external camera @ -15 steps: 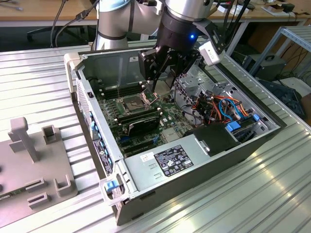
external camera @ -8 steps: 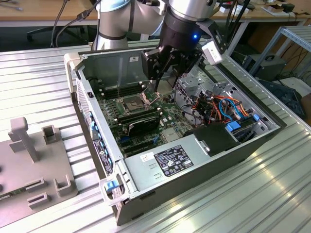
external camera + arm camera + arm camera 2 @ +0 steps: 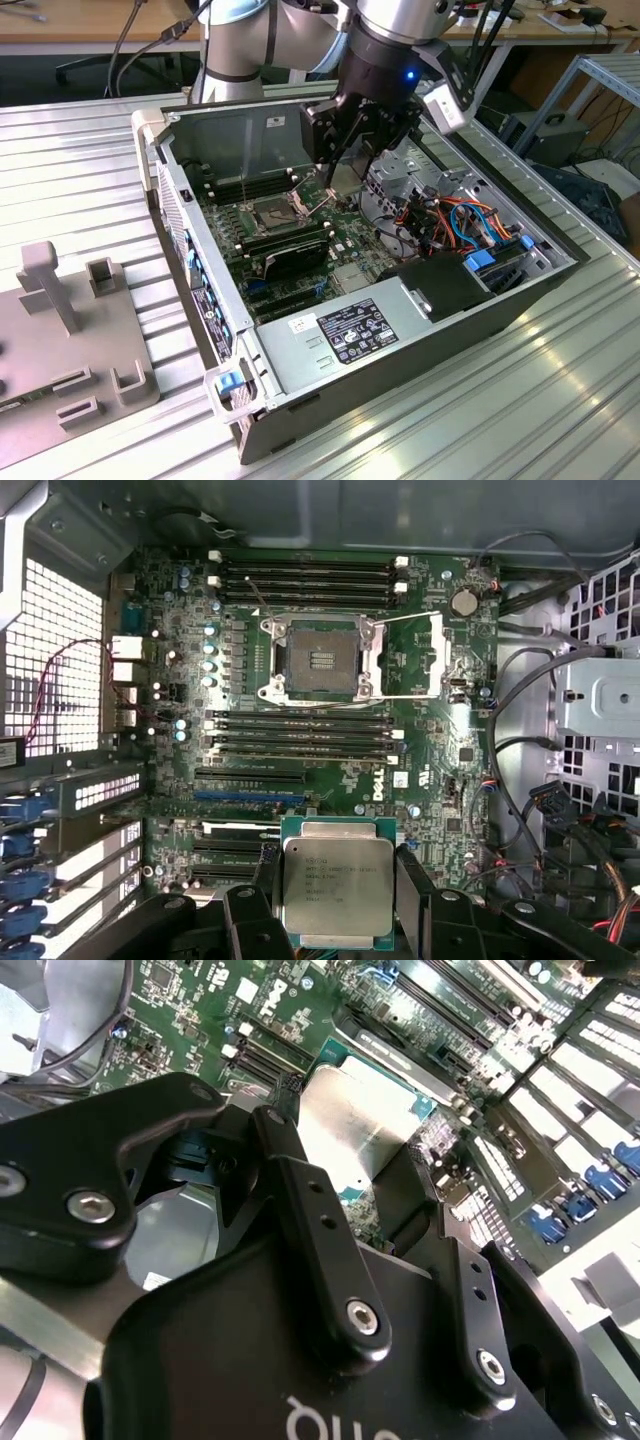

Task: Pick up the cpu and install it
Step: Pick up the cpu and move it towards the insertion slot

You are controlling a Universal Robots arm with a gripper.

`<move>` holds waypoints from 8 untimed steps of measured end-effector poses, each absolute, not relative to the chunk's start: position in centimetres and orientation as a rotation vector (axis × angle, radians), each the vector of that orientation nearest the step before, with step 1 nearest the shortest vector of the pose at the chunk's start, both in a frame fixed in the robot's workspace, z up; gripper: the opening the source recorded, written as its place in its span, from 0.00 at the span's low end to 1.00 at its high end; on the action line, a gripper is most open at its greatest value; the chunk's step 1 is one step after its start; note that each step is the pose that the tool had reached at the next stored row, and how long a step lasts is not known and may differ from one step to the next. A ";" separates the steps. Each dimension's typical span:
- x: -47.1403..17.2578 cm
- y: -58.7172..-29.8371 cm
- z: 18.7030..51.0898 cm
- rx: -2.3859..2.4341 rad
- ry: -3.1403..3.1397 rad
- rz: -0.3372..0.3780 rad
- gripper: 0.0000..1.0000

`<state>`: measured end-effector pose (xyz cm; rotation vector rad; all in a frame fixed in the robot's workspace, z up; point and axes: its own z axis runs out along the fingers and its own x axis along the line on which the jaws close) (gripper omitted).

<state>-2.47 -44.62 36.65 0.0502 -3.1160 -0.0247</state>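
Note:
The cpu (image 3: 337, 883), a small square chip with a silvery metal face, is clamped by its edges in my gripper (image 3: 337, 920), which is shut on it. The black fingers (image 3: 412, 880) press on two opposite sides. In the exterior view the cpu (image 3: 345, 178) hangs in my gripper (image 3: 350, 160) above the green motherboard (image 3: 300, 250) inside the open computer case (image 3: 560, 272), a little to the exterior view's right of the socket (image 3: 272, 212). The socket (image 3: 322, 660) stands open and bare, with its metal frame (image 3: 415, 655) swung aside. The second wrist view shows the cpu (image 3: 355, 1125) from behind.
Memory slots (image 3: 300, 575) run on both sides of the socket. A grey power supply (image 3: 350, 330) fills the case's near side. Orange and blue cables (image 3: 455, 215) lie at the exterior view's right. A grey holder block (image 3: 60, 330) sits on the ribbed metal table (image 3: 500, 400).

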 end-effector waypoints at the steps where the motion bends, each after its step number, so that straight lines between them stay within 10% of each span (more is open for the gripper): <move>1: -2.5 -44.6 36.6 0.050 -3.116 -0.025 0.55; 8: -2.5 -43.3 36.4 0.050 -3.116 -0.026 0.55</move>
